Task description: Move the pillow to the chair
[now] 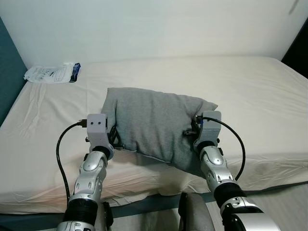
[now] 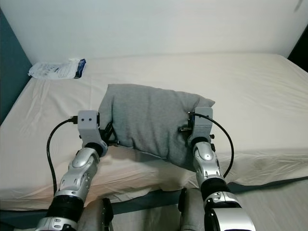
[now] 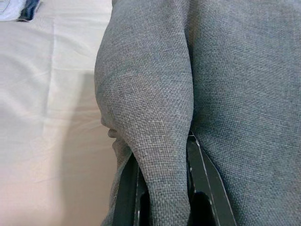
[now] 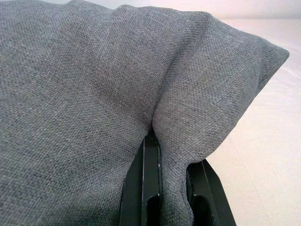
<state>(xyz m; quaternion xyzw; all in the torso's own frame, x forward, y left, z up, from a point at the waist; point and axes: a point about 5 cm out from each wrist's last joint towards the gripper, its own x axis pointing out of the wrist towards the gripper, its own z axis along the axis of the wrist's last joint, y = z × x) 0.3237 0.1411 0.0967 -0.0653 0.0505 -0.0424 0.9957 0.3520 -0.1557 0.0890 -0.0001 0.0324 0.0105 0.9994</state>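
A grey fabric pillow [image 1: 154, 122] is held up above the cream bed [image 1: 255, 91], bulging up between my two arms. My left gripper [image 1: 114, 136] is at the pillow's left edge, and in the left wrist view its black fingers [image 3: 128, 190] are shut on a fold of the grey cloth. On the pillow's right edge, my right gripper [image 1: 192, 130] pinches another fold between its fingers [image 4: 148, 181]. The fingertips of both are partly buried in the fabric. No chair can be seen.
A white plastic packet with a blue end [image 1: 52, 73] lies at the bed's far left corner. A teal wall [image 1: 7, 82] borders the bed on the left and a white wall [image 1: 159, 24] runs behind it. The mattress front edge [image 1: 144, 199] is just before my arms.
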